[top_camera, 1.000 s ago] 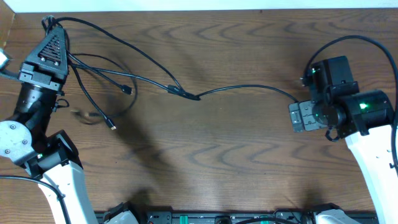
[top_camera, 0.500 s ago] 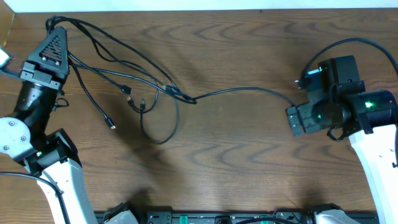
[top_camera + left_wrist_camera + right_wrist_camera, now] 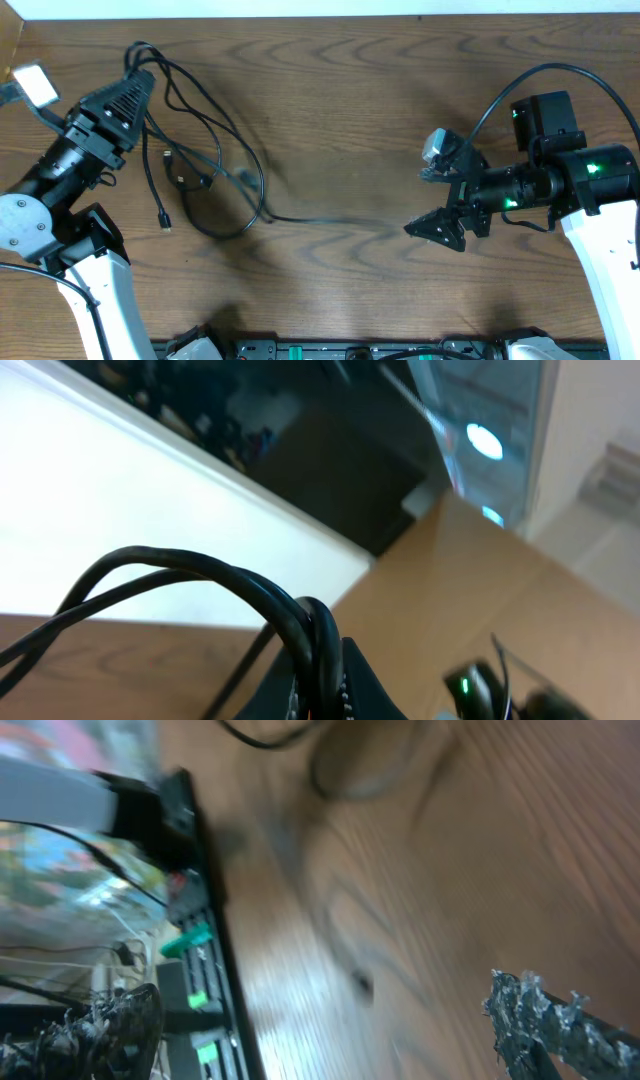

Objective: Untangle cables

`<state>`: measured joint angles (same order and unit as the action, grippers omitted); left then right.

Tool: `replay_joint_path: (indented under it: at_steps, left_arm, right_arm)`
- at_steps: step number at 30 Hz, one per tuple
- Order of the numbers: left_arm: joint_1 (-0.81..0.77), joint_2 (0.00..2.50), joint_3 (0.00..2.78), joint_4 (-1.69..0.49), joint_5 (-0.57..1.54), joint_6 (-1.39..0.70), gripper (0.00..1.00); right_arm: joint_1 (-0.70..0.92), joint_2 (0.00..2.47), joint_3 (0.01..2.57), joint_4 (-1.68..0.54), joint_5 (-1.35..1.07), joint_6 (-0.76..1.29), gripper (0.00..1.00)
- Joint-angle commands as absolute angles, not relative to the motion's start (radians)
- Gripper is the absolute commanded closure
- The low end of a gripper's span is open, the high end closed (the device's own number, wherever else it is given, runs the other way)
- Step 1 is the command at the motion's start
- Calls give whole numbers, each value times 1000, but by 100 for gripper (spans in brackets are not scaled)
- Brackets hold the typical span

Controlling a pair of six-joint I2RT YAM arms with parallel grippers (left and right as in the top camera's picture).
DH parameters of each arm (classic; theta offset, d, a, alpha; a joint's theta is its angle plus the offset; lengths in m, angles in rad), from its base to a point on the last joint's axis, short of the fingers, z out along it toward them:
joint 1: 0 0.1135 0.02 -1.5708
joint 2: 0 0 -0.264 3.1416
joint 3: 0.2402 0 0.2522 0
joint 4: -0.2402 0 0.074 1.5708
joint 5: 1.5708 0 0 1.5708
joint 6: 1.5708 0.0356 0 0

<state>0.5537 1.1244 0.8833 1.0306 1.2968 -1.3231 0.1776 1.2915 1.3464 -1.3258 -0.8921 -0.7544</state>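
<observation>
Above the dark wood-grain table point(image 3: 340, 90), the left gripper point(image 3: 135, 88) clasped the cables point(image 3: 258, 180) while the right gripper point(image 3: 437, 190) gaped empty.

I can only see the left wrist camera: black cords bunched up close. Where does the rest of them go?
Observer: Overhead, the cables run from the left gripper into loose loops hanging in the air.
Operator: Is the other arm holding any?
Observer: No. The right gripper is open and empty, well apart from the loops.
Operator: Any plugs showing?
Observer: Yes, a small plug end hangs free beside the loops.
</observation>
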Motion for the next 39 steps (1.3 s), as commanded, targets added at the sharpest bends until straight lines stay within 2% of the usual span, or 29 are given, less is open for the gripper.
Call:
replay_joint_path:
  at_steps: [1,7,15,20,27,39]
  left_arm:
    - [546,1116,927,1066,1401,-1298,92]
    - [463,1116,927,1148,1449,-1299,92]
    - [244,1116,927,1151,1397,-1298,92]
    - [112,1116,927,1150,1297,-1299,92]
    - [-75,1117,927,1150,1143,-1297,93]
    - [-229,1117,927,1123,1014,-1257,93]
  right_arm:
    - [172,1290,1344,-1325,-1043,-828,1]
    - [172,1290,1344,-1310,-1072,-813,1]
    - [172,1290,1344,-1171,-1065,-554,1]
    - [172,1290,1344,-1084,-946,-341,1]
    - [233,1290,1344,-1011,-846,-230,1]
    - [400,1290,1344,-845,-497,115,1]
